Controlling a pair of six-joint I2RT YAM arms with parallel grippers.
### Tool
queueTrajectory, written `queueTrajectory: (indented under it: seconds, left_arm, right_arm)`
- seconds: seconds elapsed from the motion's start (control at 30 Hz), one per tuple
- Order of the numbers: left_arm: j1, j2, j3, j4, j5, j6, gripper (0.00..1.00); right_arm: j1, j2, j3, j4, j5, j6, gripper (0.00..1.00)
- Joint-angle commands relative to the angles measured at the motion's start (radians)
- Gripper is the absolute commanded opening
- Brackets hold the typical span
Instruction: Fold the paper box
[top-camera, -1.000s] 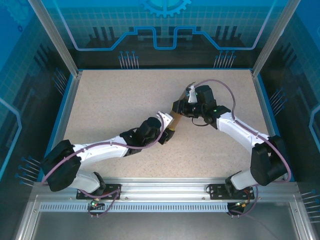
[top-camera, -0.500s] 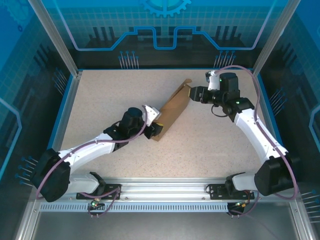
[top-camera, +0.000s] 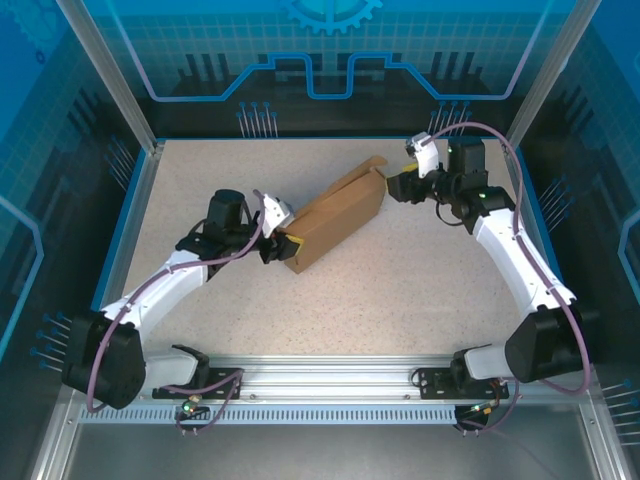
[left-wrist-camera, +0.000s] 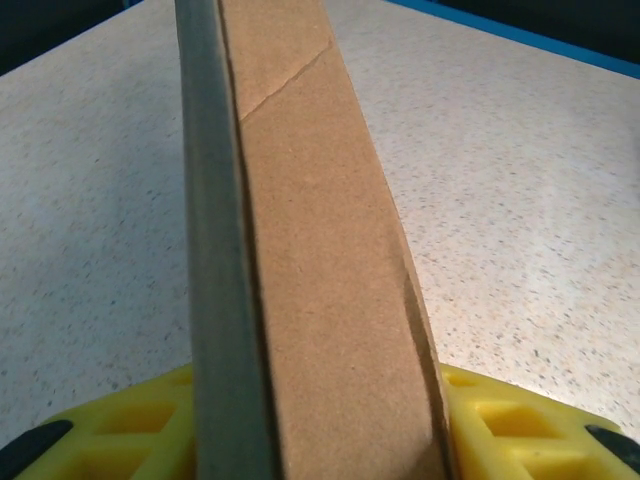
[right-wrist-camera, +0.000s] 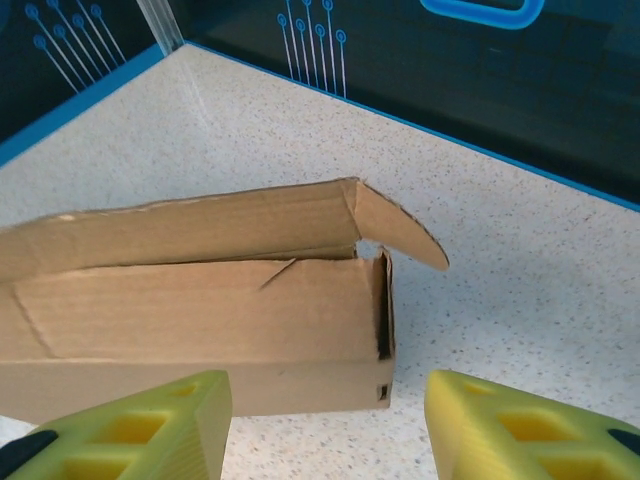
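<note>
The paper box (top-camera: 335, 222) is a long brown cardboard box held slantwise above the speckled table. My left gripper (top-camera: 281, 241) is shut on its near left end. In the left wrist view a cardboard wall (left-wrist-camera: 320, 300) stands upright between the yellow fingers (left-wrist-camera: 520, 430). My right gripper (top-camera: 393, 186) hangs open just off the box's far right end. The right wrist view has that end (right-wrist-camera: 200, 320) ahead of the gripper (right-wrist-camera: 330, 430), apart from both fingers. The long lid flap (right-wrist-camera: 200, 230) stands ajar, and a small end tab (right-wrist-camera: 400, 228) sticks out.
Blue rails (top-camera: 128, 225) edge the table (top-camera: 420, 290) left and right, with metal posts (top-camera: 540, 75) at the back corners. Both arm bases sit on the metal bar (top-camera: 330, 380) at the near edge.
The left arm swung left and drew the box with it. The right gripper opened off the box and pulled back to the right rear.
</note>
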Motion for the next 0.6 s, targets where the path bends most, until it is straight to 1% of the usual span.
queueTrajectory:
  seconds: [0.0, 0.13, 0.27, 0.33, 0.4, 0.57]
  left_arm:
    - [0.036, 0.007, 0.063, -0.058, 0.186, 0.145, 0.28]
    - [0.058, 0.053, 0.127, -0.23, 0.199, 0.281, 0.3]
    - [0.084, 0.073, 0.146, -0.318, 0.224, 0.374, 0.31]
    - [0.092, 0.078, 0.148, -0.329, 0.25, 0.392, 0.31]
    - [0.097, 0.082, 0.141, -0.329, 0.271, 0.408, 0.32]
    - [0.097, 0.102, 0.14, -0.349, 0.273, 0.436, 0.34]
  right_arm:
    - [-0.011, -0.061, -0.027, -0.029, 0.035, -0.146, 0.54]
    - [-0.013, -0.091, -0.028, -0.096, 0.088, -0.216, 0.54]
    - [-0.012, -0.102, -0.018, -0.144, 0.1, -0.254, 0.54]
    - [-0.012, -0.086, 0.009, -0.19, 0.072, -0.285, 0.54]
    - [-0.011, -0.065, 0.04, -0.232, 0.074, -0.307, 0.54]
    - [-0.012, -0.029, 0.073, -0.286, 0.062, -0.407, 0.53]
